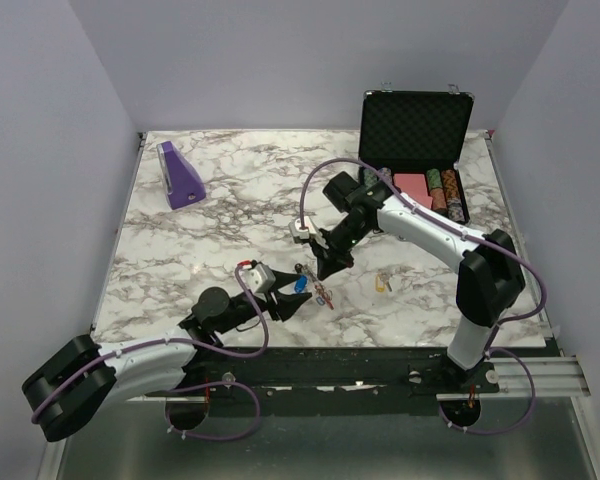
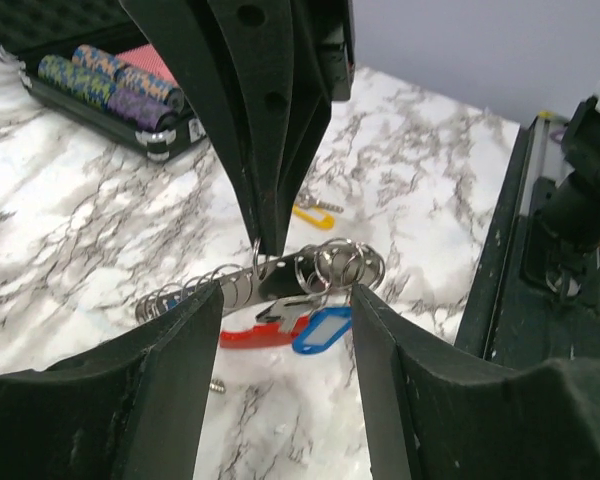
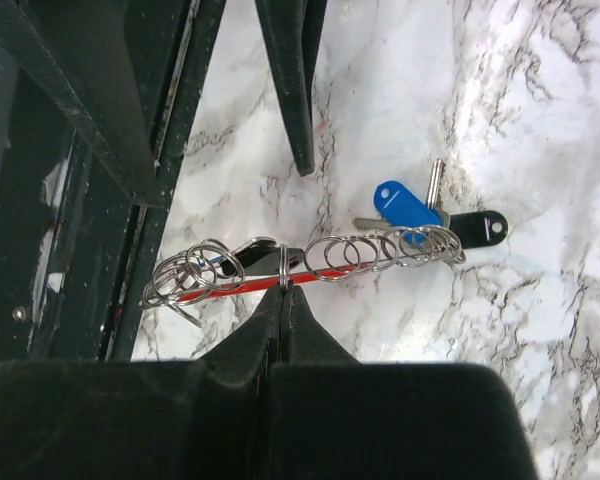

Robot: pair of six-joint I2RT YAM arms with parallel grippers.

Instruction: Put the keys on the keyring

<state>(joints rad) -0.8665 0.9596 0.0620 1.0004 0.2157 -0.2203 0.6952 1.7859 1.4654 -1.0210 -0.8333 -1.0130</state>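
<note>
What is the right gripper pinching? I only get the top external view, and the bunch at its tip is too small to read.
Observer: The right gripper is shut on one thin metal ring of the keyring.
Operator: Does the left arm hold it too?
Observer: No. The left gripper is open, with both fingertips just short of the keyring.
Operator: Anything on the rings?
Observer: A blue tag and a black head lie at one end; I cannot tell whether they are threaded on.
</note>
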